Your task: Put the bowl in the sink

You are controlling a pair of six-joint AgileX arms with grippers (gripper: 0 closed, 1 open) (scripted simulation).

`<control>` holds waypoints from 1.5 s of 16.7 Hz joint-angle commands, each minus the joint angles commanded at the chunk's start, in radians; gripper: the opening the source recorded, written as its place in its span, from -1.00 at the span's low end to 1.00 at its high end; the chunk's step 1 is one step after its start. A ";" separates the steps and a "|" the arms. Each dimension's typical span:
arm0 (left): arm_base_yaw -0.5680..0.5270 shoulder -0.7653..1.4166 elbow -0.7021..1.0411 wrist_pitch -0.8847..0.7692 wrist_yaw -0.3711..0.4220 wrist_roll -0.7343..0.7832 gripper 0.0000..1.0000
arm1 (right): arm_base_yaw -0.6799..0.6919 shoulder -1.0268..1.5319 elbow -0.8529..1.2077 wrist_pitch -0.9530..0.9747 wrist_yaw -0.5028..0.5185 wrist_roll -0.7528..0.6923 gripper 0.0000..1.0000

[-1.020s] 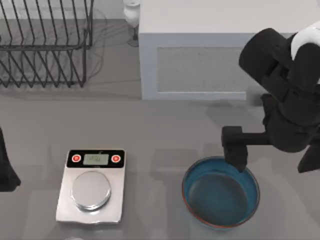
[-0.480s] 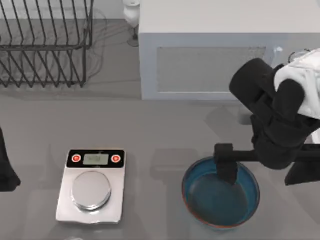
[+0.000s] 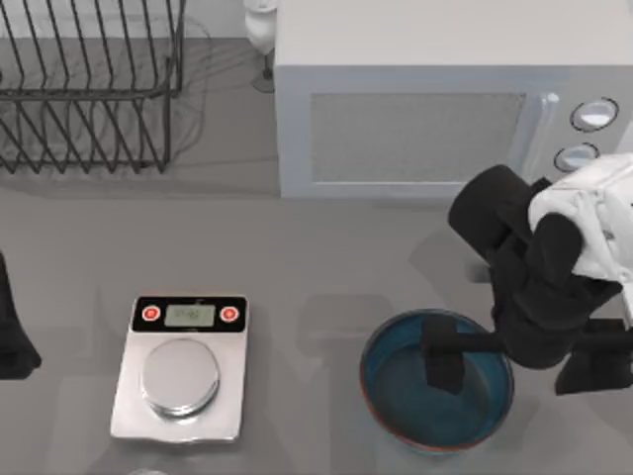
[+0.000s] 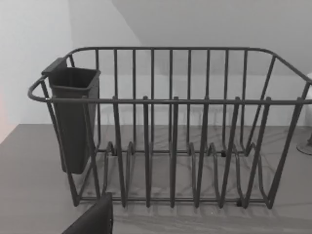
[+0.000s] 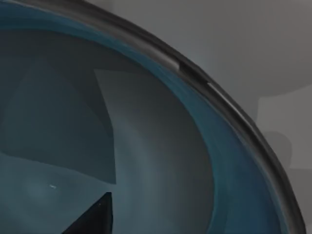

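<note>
The bowl point(image 3: 401, 396), blue inside with a reddish-brown rim, stands on the grey counter at the front right. My right gripper point(image 3: 514, 364) is open and straddles the bowl's right wall. One finger point(image 3: 443, 361) hangs inside the bowl; the other is outside its right rim. The right wrist view looks closely into the blue inside of the bowl point(image 5: 146, 146), with a dark fingertip point(image 5: 92, 219) over it. My left gripper point(image 3: 15, 341) is parked at the table's left edge. The sink is out of view.
A kitchen scale point(image 3: 183, 368) with a steel plate lies front left. A wire dish rack point(image 3: 89, 89) point(image 4: 170, 131) with a dark cutlery cup point(image 4: 73, 117) stands at the back left. A white microwave point(image 3: 435, 99) fills the back right, with a wine glass point(image 3: 261, 35) beside it.
My right gripper has come toward the front of the table and slightly left, lowering over the bowl's right side. Its inner finger now sits inside the bowl. The bowl has not moved.
</note>
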 joint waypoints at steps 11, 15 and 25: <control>0.000 0.000 0.000 0.000 0.000 0.000 1.00 | 0.000 0.000 0.000 0.000 0.000 0.000 -0.51; 0.000 0.000 0.000 0.000 0.000 0.000 1.00 | 0.000 0.000 0.000 0.000 0.000 0.000 -1.00; 0.000 0.000 0.000 0.000 0.000 0.000 1.00 | 0.001 -0.003 0.016 -0.016 0.000 0.001 -1.00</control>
